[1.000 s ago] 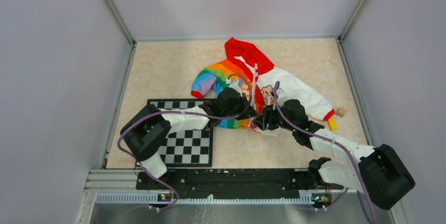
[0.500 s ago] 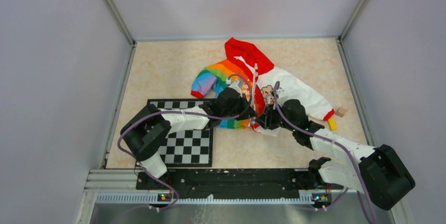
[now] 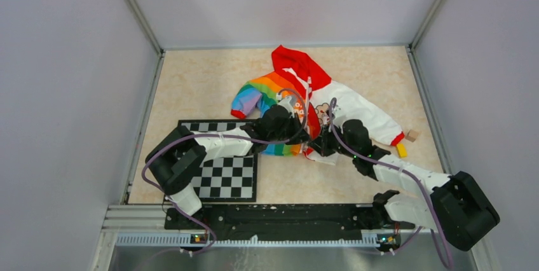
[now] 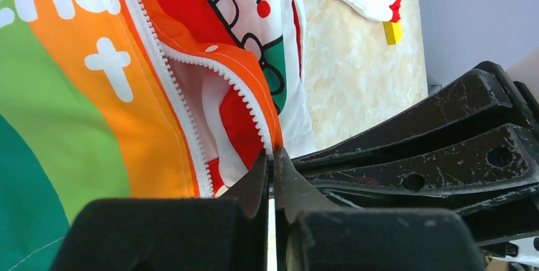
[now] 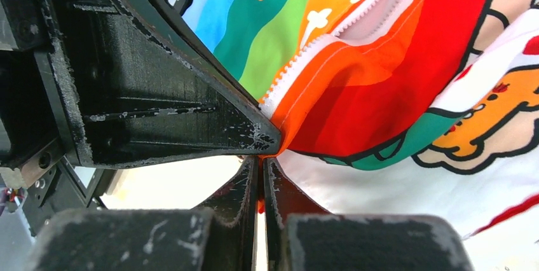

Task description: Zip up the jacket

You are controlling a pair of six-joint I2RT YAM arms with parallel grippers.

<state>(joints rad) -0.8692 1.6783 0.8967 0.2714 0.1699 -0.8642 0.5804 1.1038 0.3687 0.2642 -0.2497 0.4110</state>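
The jacket (image 3: 356,112) lies spread mid-table, red hood (image 3: 295,64) at the far end, its rainbow half on the left and its white cartoon half on the right. The white zipper (image 4: 162,74) gapes open above the bottom hem. My left gripper (image 4: 272,154) is shut on the orange hem corner beside the zipper teeth. Right against it from the other side, my right gripper (image 5: 260,161) is shut on a fold of orange-red fabric at the same hem. In the top view, the left gripper (image 3: 306,137) and the right gripper (image 3: 316,146) meet at the jacket's lower edge.
A black-and-white checkerboard mat (image 3: 225,175) lies under the left arm. A yellow block (image 3: 401,150) and a small wooden block (image 3: 412,135) sit by the red cuff at the right. Grey walls enclose the table on three sides.
The right gripper has gone from open to shut, pinching the jacket's hem. The left gripper stayed shut on the hem. Both arms have barely shifted.
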